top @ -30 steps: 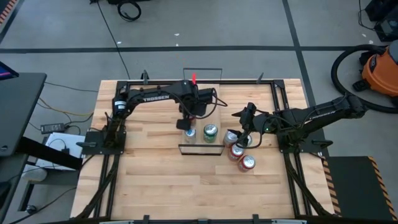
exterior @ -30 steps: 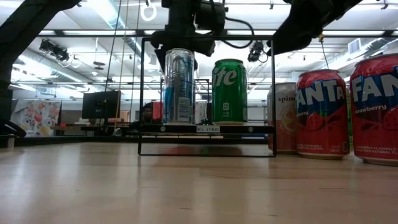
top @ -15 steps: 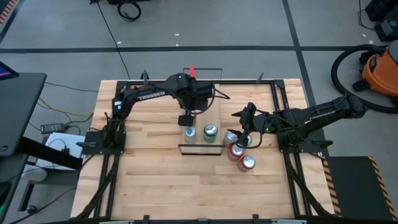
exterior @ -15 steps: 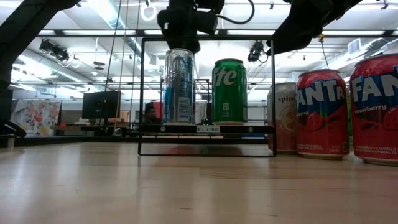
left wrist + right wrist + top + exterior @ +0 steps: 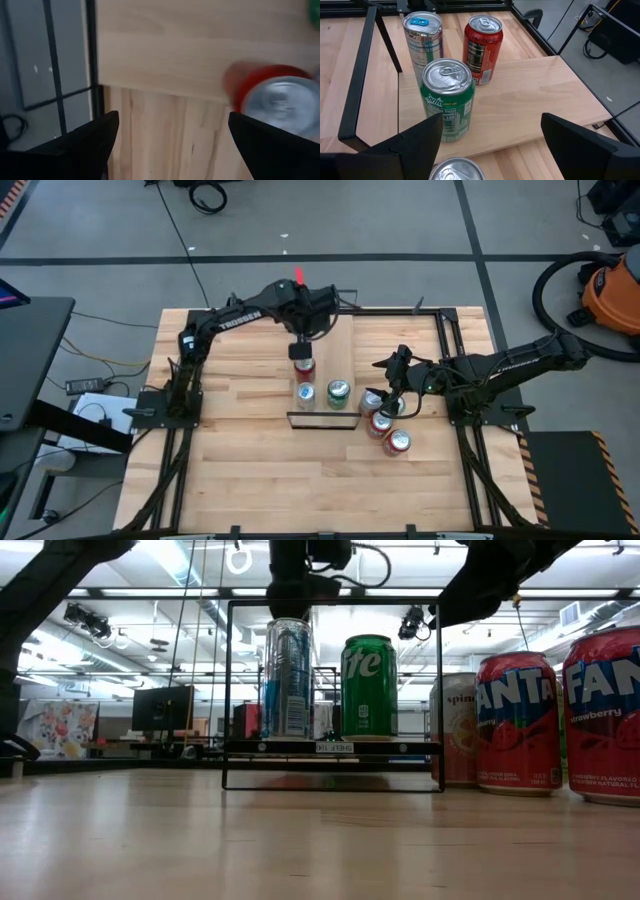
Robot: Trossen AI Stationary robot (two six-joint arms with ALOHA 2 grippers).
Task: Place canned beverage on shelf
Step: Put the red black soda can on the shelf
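the left gripper (image 5: 303, 340) hangs wide and empty above the red can (image 5: 482, 48) standing on the shelf (image 5: 535, 105) behind the silver can (image 5: 423, 44) and green can (image 5: 447, 97), apparently just delivered; the right gripper (image 5: 392, 400) waits part-open, holding nothing, by the spare cans (image 5: 385, 425).

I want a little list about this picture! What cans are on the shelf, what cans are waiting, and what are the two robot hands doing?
shelf: light wood board with black wire rails
cans on shelf: tall silver and blue can, green can, red can
cans waiting on table: four, two red Fanta cans, a pale can and a partly hidden can, right of the shelf
left gripper: open, above the red can, holding nothing
right gripper: open, over the waiting cans, holding nothing
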